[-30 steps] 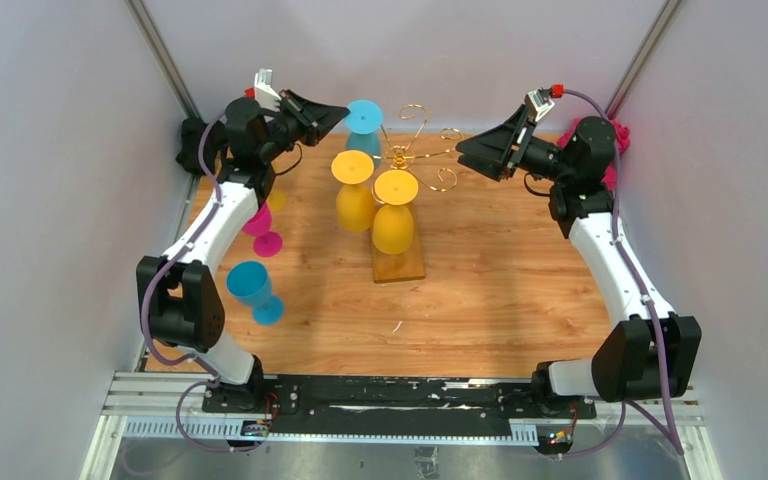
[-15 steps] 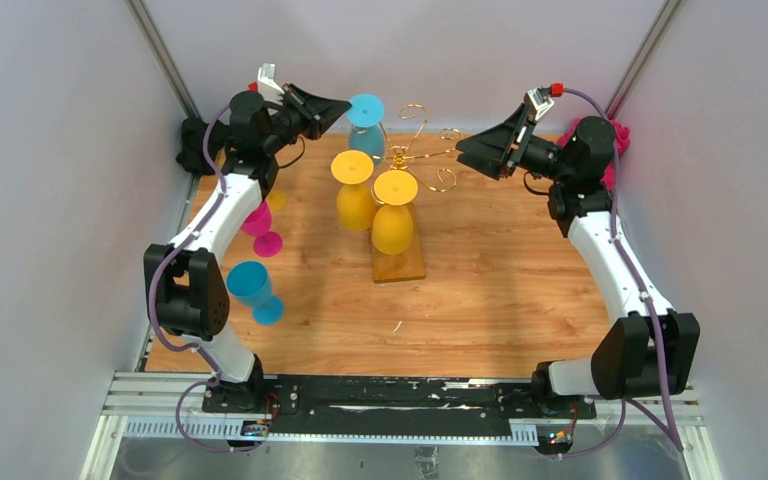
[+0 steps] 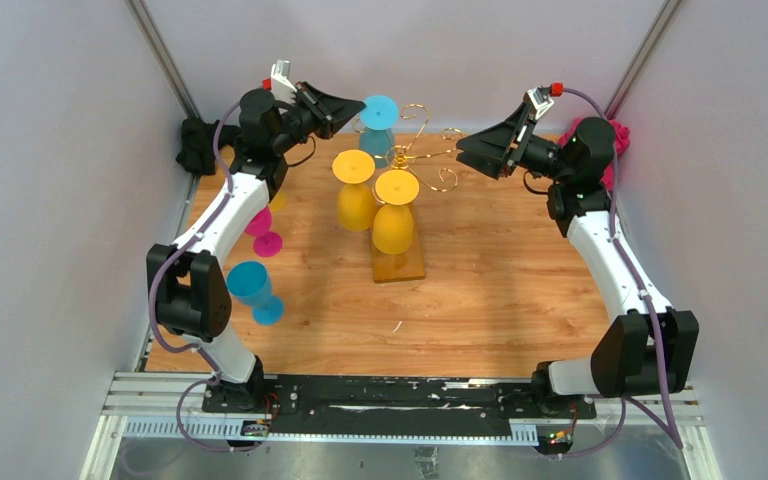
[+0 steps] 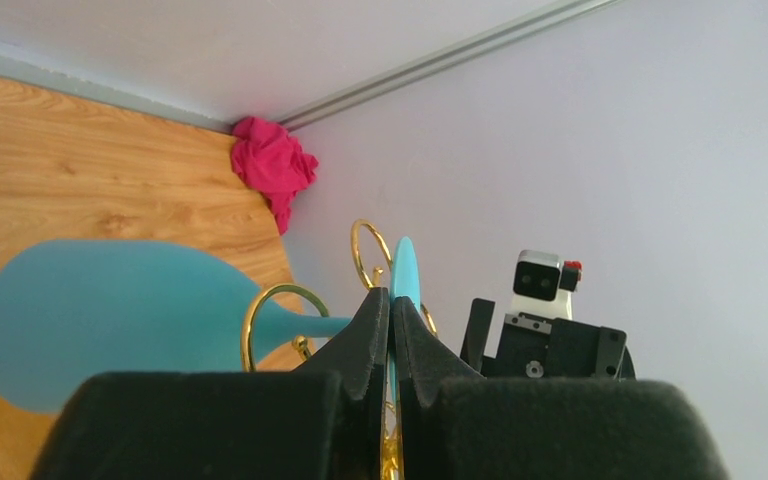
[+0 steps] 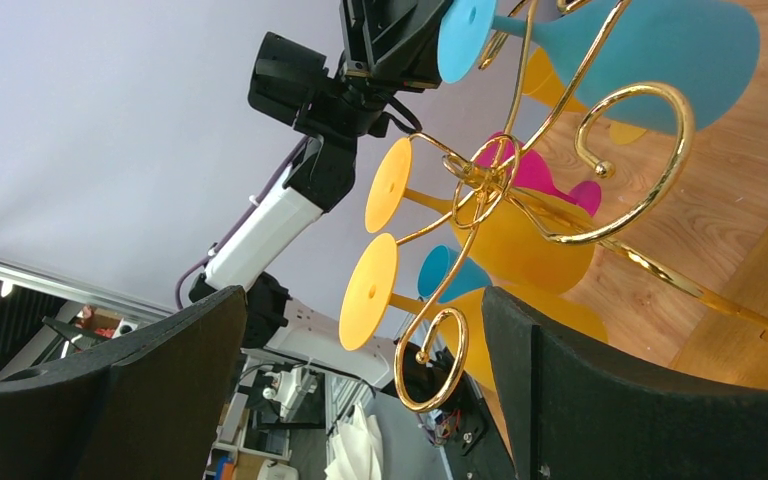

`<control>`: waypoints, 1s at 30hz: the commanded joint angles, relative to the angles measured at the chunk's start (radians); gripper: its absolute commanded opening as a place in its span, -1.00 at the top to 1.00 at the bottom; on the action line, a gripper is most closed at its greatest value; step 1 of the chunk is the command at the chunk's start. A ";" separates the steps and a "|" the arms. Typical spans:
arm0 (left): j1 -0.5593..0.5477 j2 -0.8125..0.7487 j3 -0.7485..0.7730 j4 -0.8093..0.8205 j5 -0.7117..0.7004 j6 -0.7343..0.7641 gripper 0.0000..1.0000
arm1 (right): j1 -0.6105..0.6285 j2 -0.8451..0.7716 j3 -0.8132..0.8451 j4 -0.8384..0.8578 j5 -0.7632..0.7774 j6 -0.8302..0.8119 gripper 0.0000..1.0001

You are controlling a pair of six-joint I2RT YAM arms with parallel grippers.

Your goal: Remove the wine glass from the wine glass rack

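Note:
The wine glass rack [image 3: 426, 146], gold wire on a wooden base [image 3: 400, 262], stands at the table's middle rear. A blue wine glass [image 3: 379, 110] hangs upside down on its rear left arm. My left gripper [image 3: 359, 106] is shut on the rim of that glass's foot. The left wrist view shows the fingers [image 4: 392, 298] pinching the thin blue foot [image 4: 406, 268], with the bowl [image 4: 90, 320] behind a gold ring [image 4: 260, 312]. Two yellow glasses [image 3: 355, 200] [image 3: 393, 222] hang at the front. My right gripper [image 3: 460, 150] is open beside the rack's right curl [image 5: 438, 360].
A pink glass [image 3: 262, 232] and another blue glass [image 3: 250, 285] lie on the table under the left arm. A red cloth [image 3: 615, 135] sits at the back right corner and a black object [image 3: 195, 145] at the back left. Walls close in on both sides.
My left gripper has moved right and slightly up, and the blue glass's foot has shifted right with it. The right arm has barely moved.

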 commanded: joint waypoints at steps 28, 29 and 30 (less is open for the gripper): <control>0.130 -0.308 -0.195 -0.225 -0.044 0.169 1.00 | -0.022 0.012 -0.040 0.110 -0.024 0.078 -0.87; 0.137 -0.302 -0.170 -0.249 -0.053 0.189 1.00 | -0.023 0.011 -0.043 0.111 -0.023 0.077 -0.87; 0.139 -0.296 -0.141 -0.266 -0.059 0.197 1.00 | -0.023 0.011 -0.047 0.111 -0.022 0.077 -0.87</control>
